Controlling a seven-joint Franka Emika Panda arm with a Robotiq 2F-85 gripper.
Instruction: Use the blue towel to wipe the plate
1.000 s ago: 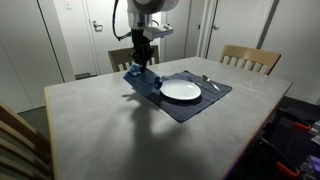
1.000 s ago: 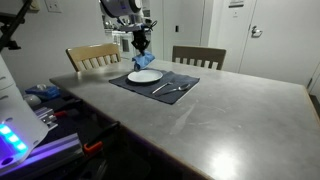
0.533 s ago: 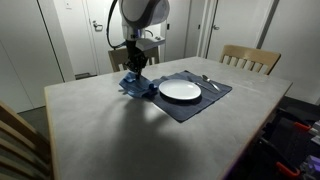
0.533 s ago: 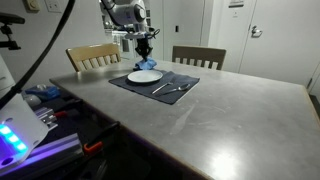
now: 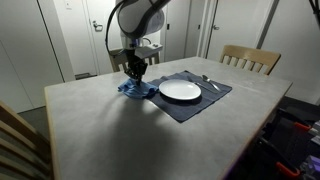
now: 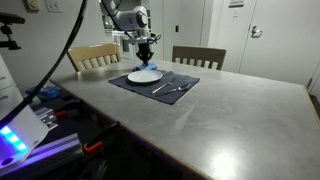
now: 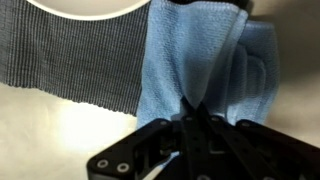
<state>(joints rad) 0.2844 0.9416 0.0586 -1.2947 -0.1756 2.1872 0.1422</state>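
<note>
A white plate (image 5: 181,90) sits on a dark placemat (image 5: 190,104); it also shows in an exterior view (image 6: 145,76) and its rim at the top of the wrist view (image 7: 85,8). The blue towel (image 7: 205,65) lies crumpled at the placemat's edge beside the plate, seen in both exterior views (image 5: 136,88) (image 6: 152,66). My gripper (image 7: 190,108) is shut on a pinched fold of the towel, directly above it (image 5: 135,72), with the towel resting on the table and mat.
A fork and spoon (image 6: 170,87) lie on the placemat on the plate's far side from the towel. Wooden chairs (image 5: 250,58) (image 6: 92,55) stand around the grey table (image 5: 120,130). Doors stand behind.
My gripper has moved down with the towel, so the towel now rests at the placemat's edge beside the plate.
</note>
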